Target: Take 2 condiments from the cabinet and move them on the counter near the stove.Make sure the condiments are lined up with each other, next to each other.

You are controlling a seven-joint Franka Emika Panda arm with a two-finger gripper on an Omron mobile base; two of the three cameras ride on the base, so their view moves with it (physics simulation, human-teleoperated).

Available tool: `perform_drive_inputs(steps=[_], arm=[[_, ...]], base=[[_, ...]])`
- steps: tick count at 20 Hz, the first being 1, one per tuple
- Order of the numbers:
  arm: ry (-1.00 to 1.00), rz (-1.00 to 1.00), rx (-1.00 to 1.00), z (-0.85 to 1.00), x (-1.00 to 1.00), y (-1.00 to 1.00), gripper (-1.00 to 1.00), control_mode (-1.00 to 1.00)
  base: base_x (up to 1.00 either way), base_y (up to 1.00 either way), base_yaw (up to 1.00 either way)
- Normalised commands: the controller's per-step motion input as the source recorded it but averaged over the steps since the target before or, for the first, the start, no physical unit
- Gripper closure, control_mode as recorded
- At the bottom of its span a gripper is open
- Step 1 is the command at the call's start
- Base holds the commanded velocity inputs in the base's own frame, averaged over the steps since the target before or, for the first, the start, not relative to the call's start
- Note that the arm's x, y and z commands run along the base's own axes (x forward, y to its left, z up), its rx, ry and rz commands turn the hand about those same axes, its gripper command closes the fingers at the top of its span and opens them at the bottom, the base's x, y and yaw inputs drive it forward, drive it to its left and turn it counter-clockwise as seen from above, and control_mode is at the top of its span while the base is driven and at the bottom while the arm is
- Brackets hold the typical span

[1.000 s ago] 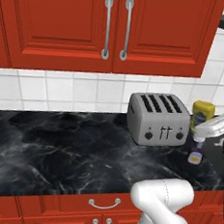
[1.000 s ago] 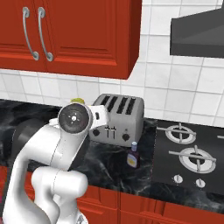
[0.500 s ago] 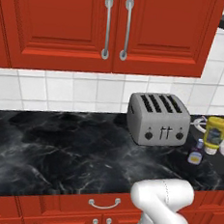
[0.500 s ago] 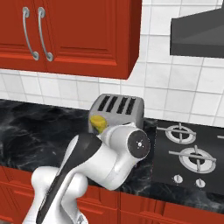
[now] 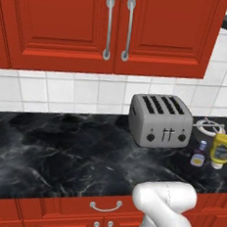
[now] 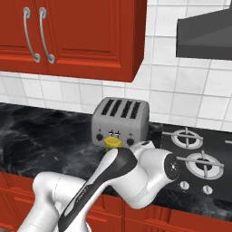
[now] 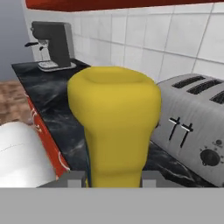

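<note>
Where the black marble worktop (image 5: 67,150) meets the cooktop (image 6: 199,154), we find the yellow squeeze bottle (image 5: 222,150) upside down, just beside the small dark brown bottle (image 5: 199,154), both in front of the silver four-slot toaster (image 5: 160,121). In the hand view, we see the end effector (image 7: 113,180) clamped on the yellow bottle's neck end, body filling the foreground. A grey coffee machine (image 7: 53,46) stands far along the worktop. Cabinet doors (image 5: 109,29) above are closed.
</note>
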Motion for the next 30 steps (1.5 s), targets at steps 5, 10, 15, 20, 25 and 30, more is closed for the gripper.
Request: perform_drive_inputs(steps=[5,10,15,20,25,30], arm=[[0.00,0.07,0.04,-0.42,0.05,-0.17,1.00,-1.00],[0.00,0.01,0.05,-0.35,0.11,-0.19,1.00,-1.00],[0.00,0.00,0.04,-0.39,0.35,-0.32,1.00,-1.00],[0.00,0.00,0.03,-0.34,0.24,-0.33,1.00,-1.00],[-0.01,0.00,0.04,-0.24,0.06,-0.18,1.00,-1.00],[-0.06,0.00,0.06,-0.17,0.07,-0.04,1.00,-1.00]], base=[[0.00,0.00,0.00],[0.00,0.00,0.00],[0.00,0.00,0.00],[0.00,0.00,0.00],[0.00,0.00,0.00],[0.00,0.00,0.00]])
